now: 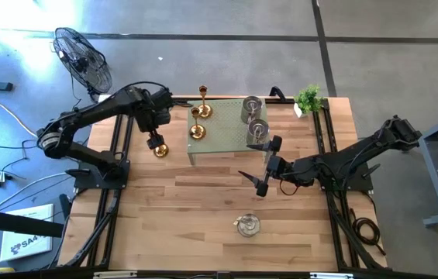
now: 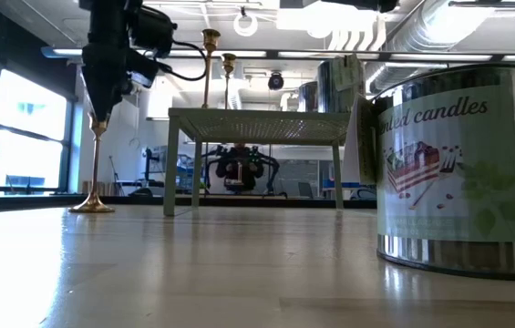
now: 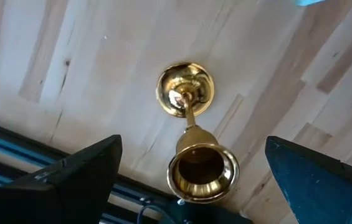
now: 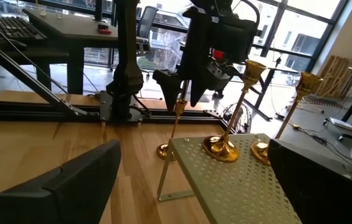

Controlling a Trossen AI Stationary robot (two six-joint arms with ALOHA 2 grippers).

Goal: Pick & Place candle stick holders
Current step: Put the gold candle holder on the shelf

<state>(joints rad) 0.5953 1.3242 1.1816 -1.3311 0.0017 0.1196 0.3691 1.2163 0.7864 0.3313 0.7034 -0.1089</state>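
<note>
One gold candle stick holder [image 1: 160, 149] stands upright on its round base [image 3: 185, 90] on the wooden table, left of a green perforated stand [image 1: 222, 136]. My left gripper [image 1: 155, 139] points down over it, open. Its fingers [image 3: 79, 177] stand on either side of the holder's top cup [image 3: 200, 174] without touching it. Two more gold holders [image 1: 203, 108] [image 1: 197, 132] and two silvery candle tins stand on the stand. A third silvery candle tin sits near the table's front edge. My right gripper [image 1: 260, 164] hovers open and level, near the stand's right front corner.
A small green potted plant [image 1: 308, 98] stands at the far right corner of the table. A floor fan [image 1: 83, 58] is beyond the far left corner. Dark rails run along the table's left and right sides. Bare wood lies between the stand and the front tin.
</note>
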